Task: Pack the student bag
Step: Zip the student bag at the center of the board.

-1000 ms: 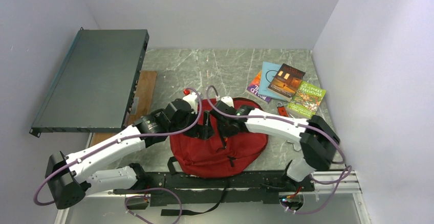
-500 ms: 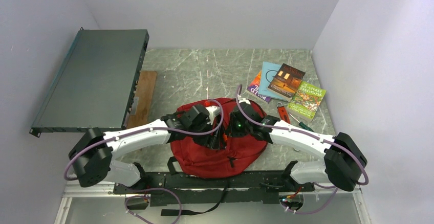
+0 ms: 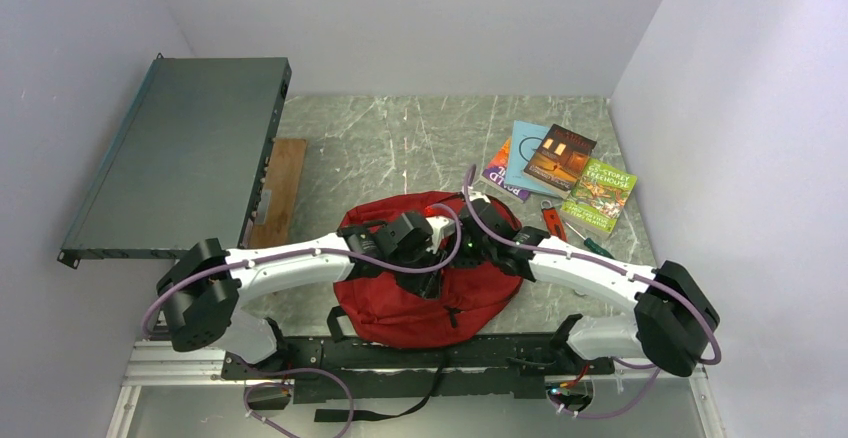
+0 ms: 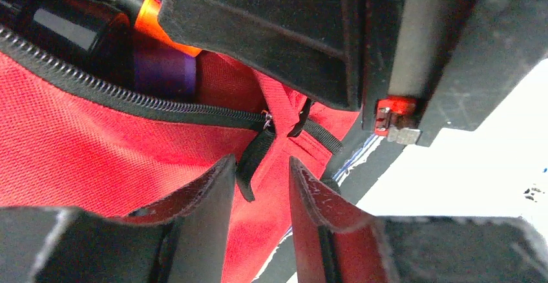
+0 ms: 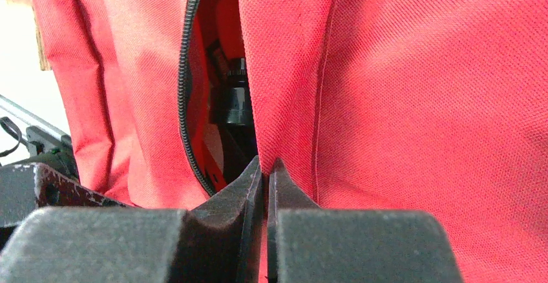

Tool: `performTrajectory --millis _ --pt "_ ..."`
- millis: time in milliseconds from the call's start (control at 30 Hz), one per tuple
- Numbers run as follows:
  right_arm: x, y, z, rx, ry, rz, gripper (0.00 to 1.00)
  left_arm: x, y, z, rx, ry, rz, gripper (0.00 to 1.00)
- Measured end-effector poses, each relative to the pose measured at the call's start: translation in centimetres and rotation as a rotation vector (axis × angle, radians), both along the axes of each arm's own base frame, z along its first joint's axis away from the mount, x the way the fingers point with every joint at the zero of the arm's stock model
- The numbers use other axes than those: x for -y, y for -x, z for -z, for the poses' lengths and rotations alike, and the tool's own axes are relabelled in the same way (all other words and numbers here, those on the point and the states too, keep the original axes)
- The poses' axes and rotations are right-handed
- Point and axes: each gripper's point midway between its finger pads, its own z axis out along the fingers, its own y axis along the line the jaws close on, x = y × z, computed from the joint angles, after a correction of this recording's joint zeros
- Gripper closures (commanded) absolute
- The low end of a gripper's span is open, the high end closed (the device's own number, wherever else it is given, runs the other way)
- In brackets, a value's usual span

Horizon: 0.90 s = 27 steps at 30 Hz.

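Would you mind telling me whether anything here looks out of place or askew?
The dark flat metal case at the left sits tilted rather than flat, overhanging the wooden board. A black strap of the student bag also trails over the black mounting rail.

Left arm reaches in from seven o'clock and right arm from five o'clock, wrists meeting centrally. Left gripper has a narrow gap between its fingers; right gripper is pinched closed.
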Motion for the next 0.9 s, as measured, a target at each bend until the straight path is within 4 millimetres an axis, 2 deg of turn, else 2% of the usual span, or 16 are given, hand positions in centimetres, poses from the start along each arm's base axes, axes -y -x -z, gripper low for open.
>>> performTrajectory --millis 200,233,333,400,467,600,700,833,900 --pt "0.7 0.0 0.4 -0.014 0.001 0.028 0.92 0.7 0.0 0.4 -0.002 -0.016 0.007 0.77" --pt "0.8 0.0 0.5 -0.017 0.004 0.032 0.90 0.7 -0.1 0.5 -0.001 -0.020 0.006 0.83" --pt "1.0 0.0 0.6 -0.017 0.014 0.038 0.76 0.6 -0.2 0.6 0.011 -0.031 0.006 1.00" --pt "1.2 0.1 0.5 -0.016 0.019 0.038 0.62 0.5 -0.3 0.6 0.018 -0.037 0.007 1.00" --pt "1.4 0.4 0.4 -0.020 0.026 0.037 0.53 0.5 -0.3 0.6 0.026 -0.040 0.011 1.00" --pt "1.9 1.1 0.6 -0.028 0.048 0.032 0.42 0.3 -0.3 0.7 0.039 -0.055 0.019 1.00" --pt "2.4 2.4 1.0 -0.031 0.051 0.003 0.41 0.3 -0.4 0.4 0.048 -0.051 0.015 1.00" --pt "1.0 5.3 0.5 0.035 -0.013 -0.168 0.41 0.1 -0.5 0.5 0.036 -0.060 -0.015 1.00" --pt "0.9 6.1 0.8 0.071 -0.037 -0.212 0.45 -0.2 -0.4 0.6 0.026 -0.070 -0.029 1.00"
